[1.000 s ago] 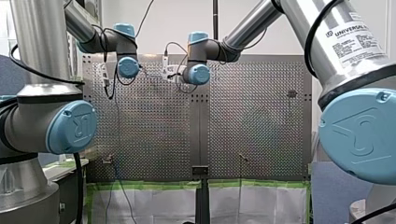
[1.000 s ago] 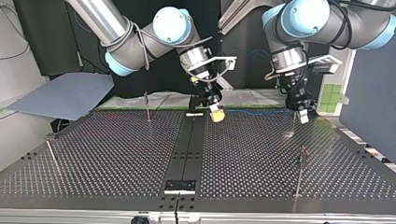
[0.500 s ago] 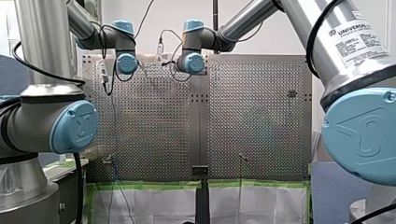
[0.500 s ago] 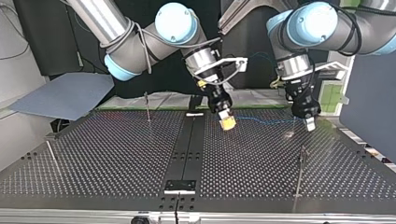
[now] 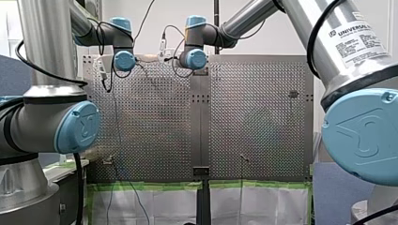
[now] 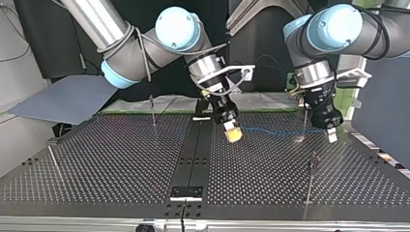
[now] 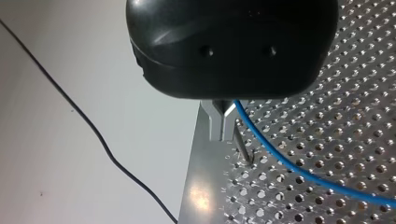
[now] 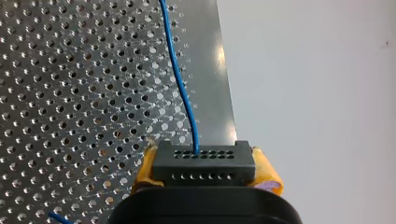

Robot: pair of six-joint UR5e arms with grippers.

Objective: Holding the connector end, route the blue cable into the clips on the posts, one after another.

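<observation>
Pinching the connector point(image 8: 204, 167) between its pads, right gripper point(image 8: 205, 157) leads blue cable point(image 8: 180, 79); left gripper point(image 7: 223, 122) fingers clamp it, likely for tension.

white wall point(image 5: 267, 44) bg, grey panel point(image 6: 67, 99), white sheet point(image 5: 155, 204) w/ green tape point(image 5: 155, 186)

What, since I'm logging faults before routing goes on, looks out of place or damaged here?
Nothing stands out. My right gripper holds the black connector squarely, and the blue cable runs from it to my left gripper without kinks or snags.
</observation>
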